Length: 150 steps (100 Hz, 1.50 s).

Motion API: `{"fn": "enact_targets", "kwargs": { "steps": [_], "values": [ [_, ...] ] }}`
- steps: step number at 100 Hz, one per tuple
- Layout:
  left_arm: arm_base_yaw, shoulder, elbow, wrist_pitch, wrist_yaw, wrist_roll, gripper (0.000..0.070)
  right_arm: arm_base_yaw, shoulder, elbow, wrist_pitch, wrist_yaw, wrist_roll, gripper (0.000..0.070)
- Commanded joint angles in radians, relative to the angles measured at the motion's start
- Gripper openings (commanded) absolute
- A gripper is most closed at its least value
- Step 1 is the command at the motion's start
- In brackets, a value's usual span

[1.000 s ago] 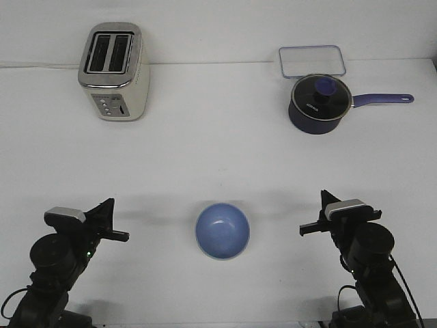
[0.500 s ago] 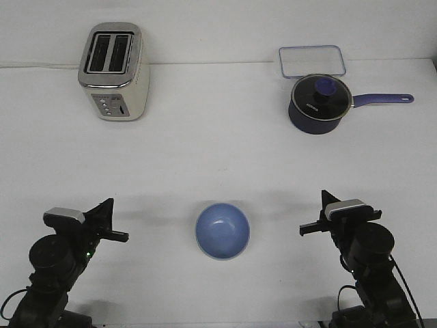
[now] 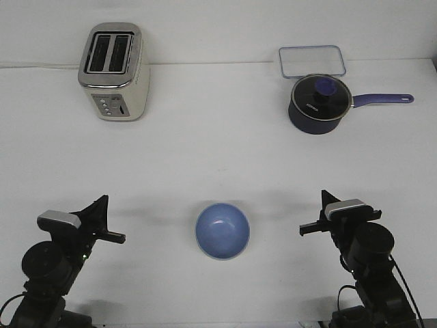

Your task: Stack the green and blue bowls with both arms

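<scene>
The blue bowl (image 3: 222, 231) sits upright on the white table (image 3: 218, 157), near the front edge and midway between the arms. The green bowl does not show as a separate thing; whether it lies under the blue one I cannot tell. My left gripper (image 3: 113, 220) hovers to the bowl's left, apart from it, fingers spread and empty. To the bowl's right my right gripper (image 3: 313, 213) is also open, holds nothing, and stays clear of the rim.
A cream and chrome toaster (image 3: 115, 72) stands at the back left. A dark navy saucepan (image 3: 319, 104) with a purple handle is at the back right, with a clear rectangular container (image 3: 311, 61) behind it.
My left arm has drawn back a little toward the left front corner, away from the bowl. The right arm and the blue bowl have not moved.
</scene>
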Motion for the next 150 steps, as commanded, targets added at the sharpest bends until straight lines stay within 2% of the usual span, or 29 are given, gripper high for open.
{"fn": "enact_targets", "kwargs": {
  "steps": [1, 13, 41, 70, 79, 150],
  "values": [
    [-0.001, -0.038, -0.035, 0.033, -0.003, 0.050, 0.0012, 0.002, 0.003, 0.011, 0.011, 0.001, 0.010, 0.0003],
    [0.014, -0.148, -0.138, 0.097, -0.003, 0.095, 0.0012, 0.002, 0.003, 0.011, 0.011, 0.001, 0.010, 0.0003],
    [0.124, -0.424, -0.360, 0.101, -0.003, 0.094, 0.0012, 0.002, 0.003, 0.011, 0.011, 0.001, 0.010, 0.0003],
    [0.142, -0.419, -0.434, 0.110, -0.001, 0.093, 0.0012, 0.002, 0.003, 0.011, 0.014, 0.001, 0.010, 0.0003],
    [0.142, -0.419, -0.459, 0.156, -0.001, 0.094, 0.0012, 0.002, 0.003, 0.011, 0.015, 0.001, 0.010, 0.0003],
    [0.144, -0.419, -0.459, 0.169, 0.000, 0.097, 0.0012, 0.002, 0.003, 0.011, 0.019, 0.001, 0.010, 0.0003]
  ]
}}
